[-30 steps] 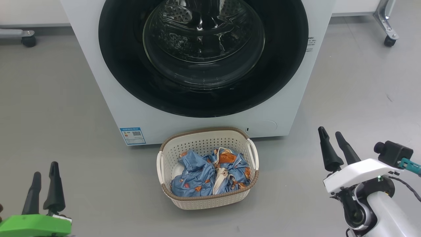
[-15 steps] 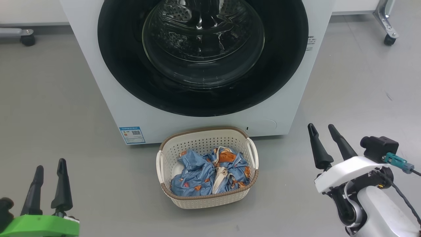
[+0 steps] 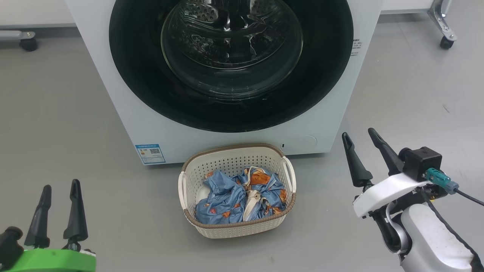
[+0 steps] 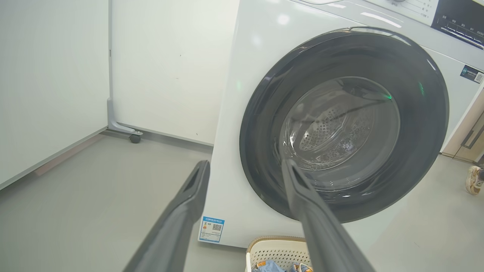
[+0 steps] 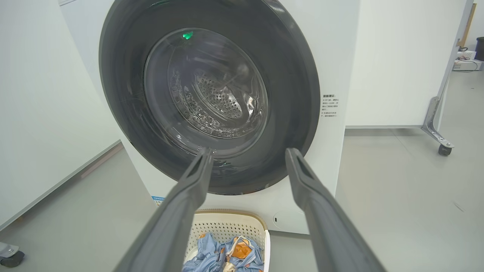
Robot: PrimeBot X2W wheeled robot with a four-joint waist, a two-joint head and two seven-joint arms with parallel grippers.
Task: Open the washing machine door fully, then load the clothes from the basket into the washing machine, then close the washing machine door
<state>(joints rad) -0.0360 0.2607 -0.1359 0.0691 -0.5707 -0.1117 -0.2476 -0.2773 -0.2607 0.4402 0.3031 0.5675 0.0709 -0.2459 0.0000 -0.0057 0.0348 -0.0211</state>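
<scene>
1. Edging forward and inward over the past second, the right claw [image 3: 358,134], two long dark tapered fingers on a white wrist, now stands closer to the machine's lower right corner. Its fingers are spread wide and carry nothing.
2. Across from it, the left claw [image 3: 61,184], matching dark fingers on a bright green mount, has crept up slightly. It hangs well back from the machine, likewise spread and empty, apparently held in reserve.
3. Ahead of and above the right claw, the large round washing machine door [image 3: 231,56], with a glossy black rim around bulging clear glass, sits shut against the big white front-loading washing machine [image 3: 151,128]. The perforated steel drum [image 5: 219,98] shows through the glass. Opening the door comes first and is not yet done, which likely explains the empty, wide-set fingers: they look readied to catch the rim. Which edge carries the latch cannot be told.
4. Inward of the right claw, between the two claws, a small cream perforated plastic basket [image 3: 242,229] with a brown woven-look rim and white side handles rests on the grey floor [image 3: 75,113]. It stands just in front of the machine's foot, directly beneath the door, seemingly parked there to keep the lift to the drum short.
5. Inside the basket lie crumpled blue fabric clothes [image 3: 242,196] printed with orange and white patches, well apart from both claws.
</scene>
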